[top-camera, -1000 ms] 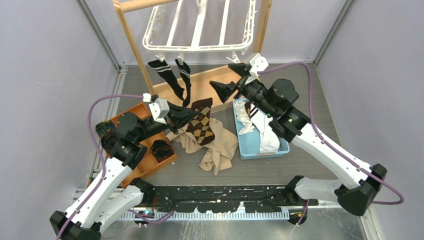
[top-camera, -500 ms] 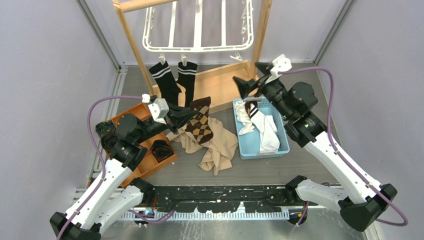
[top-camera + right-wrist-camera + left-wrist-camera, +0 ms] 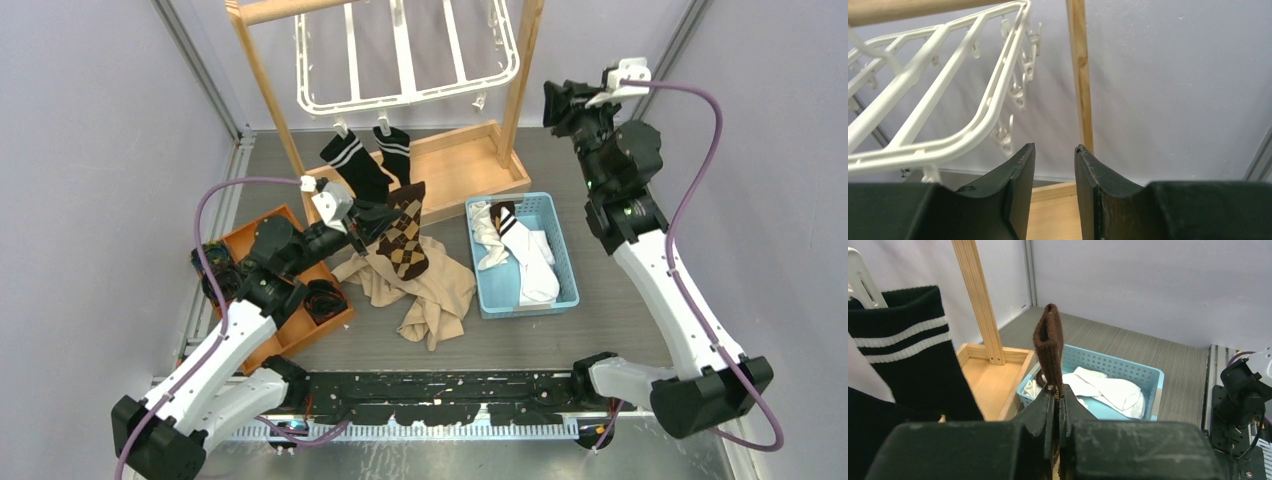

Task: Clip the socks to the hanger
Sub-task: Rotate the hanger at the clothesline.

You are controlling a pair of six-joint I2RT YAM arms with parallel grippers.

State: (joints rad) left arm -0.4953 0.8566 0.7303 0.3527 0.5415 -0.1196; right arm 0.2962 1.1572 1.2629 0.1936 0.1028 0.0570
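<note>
One argyle sock (image 3: pixel 1049 342) pinched btwn L gripper (image 3: pixel 1057 391) jaws, cuff up

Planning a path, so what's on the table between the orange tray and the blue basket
Top external view: a crumpled beige cloth lies there, and the brown argyle sock in the left gripper hangs over it.

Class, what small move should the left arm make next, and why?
Probably lift the left gripper toward the front rim of the hanger. It is shut on the argyle sock, whose cuff sits below that rim, beside the two clipped black socks.
</note>
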